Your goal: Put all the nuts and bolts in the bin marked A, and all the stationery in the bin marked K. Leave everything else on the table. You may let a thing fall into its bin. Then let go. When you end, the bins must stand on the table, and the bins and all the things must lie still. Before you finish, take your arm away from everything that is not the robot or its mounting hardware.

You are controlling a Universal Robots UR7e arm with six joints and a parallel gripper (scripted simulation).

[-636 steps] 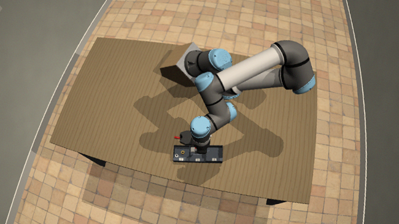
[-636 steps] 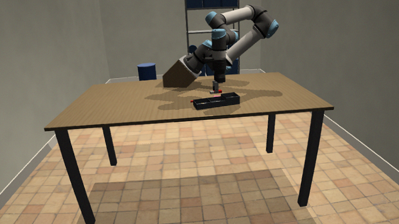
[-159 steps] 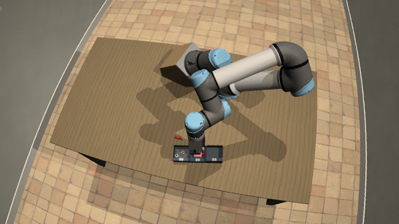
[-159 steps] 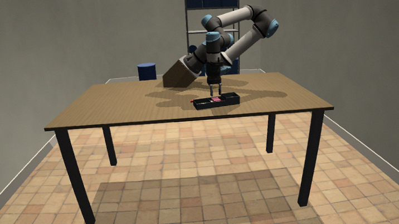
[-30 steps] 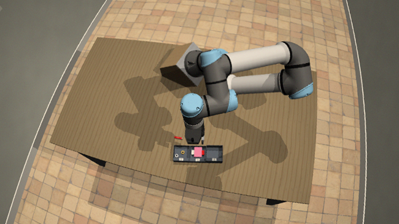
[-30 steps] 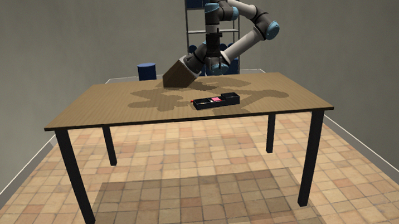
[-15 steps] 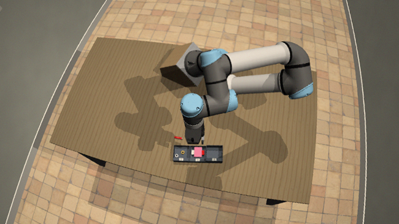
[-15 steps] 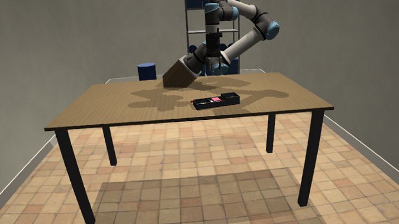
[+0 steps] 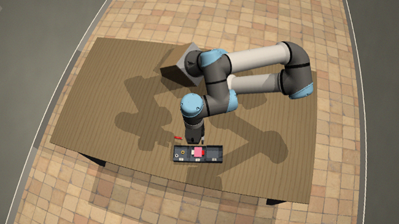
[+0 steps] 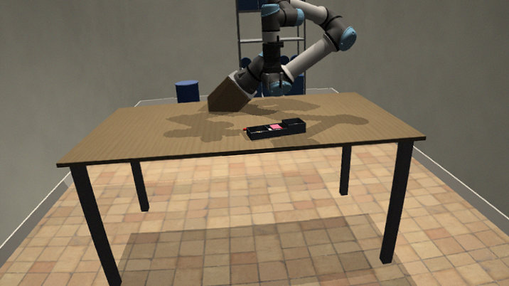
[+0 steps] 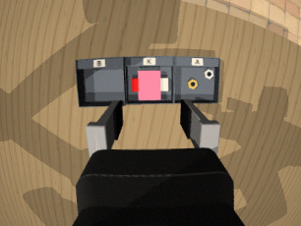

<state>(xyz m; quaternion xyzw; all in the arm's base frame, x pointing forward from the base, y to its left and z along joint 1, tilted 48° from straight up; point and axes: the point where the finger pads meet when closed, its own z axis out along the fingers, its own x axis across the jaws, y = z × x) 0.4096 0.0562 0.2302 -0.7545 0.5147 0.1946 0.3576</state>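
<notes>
Bin A [image 11: 183, 94] holds a brass-coloured nut [image 11: 193, 84] [image 9: 182, 152] and a silver nut [image 11: 209, 74] [image 9: 176, 155]. Bin K [image 11: 150, 61], in the middle of the joined row, holds a pink block-like thing [image 11: 149, 84] [image 9: 198, 152] [image 10: 275, 126], lying over a red and white thing whose ends [image 11: 135, 84] [image 11: 164, 84] show on either side. My gripper [image 11: 151, 112] is open and empty, high above the table just behind the bins. A small red stick-like thing [image 9: 178, 137] [image 10: 245, 129] lies on the table behind bin A; the wrist view does not show it.
Bin B [image 11: 102, 84] [image 9: 214, 153] [image 10: 293, 121] is empty and stands at the other end of the row from bin A. The wooden table [image 9: 92, 91] [image 10: 126, 139] carries the arm's angled base block [image 9: 174, 68] [image 10: 226, 96] at the back. The table's front edge lies beyond the bins.
</notes>
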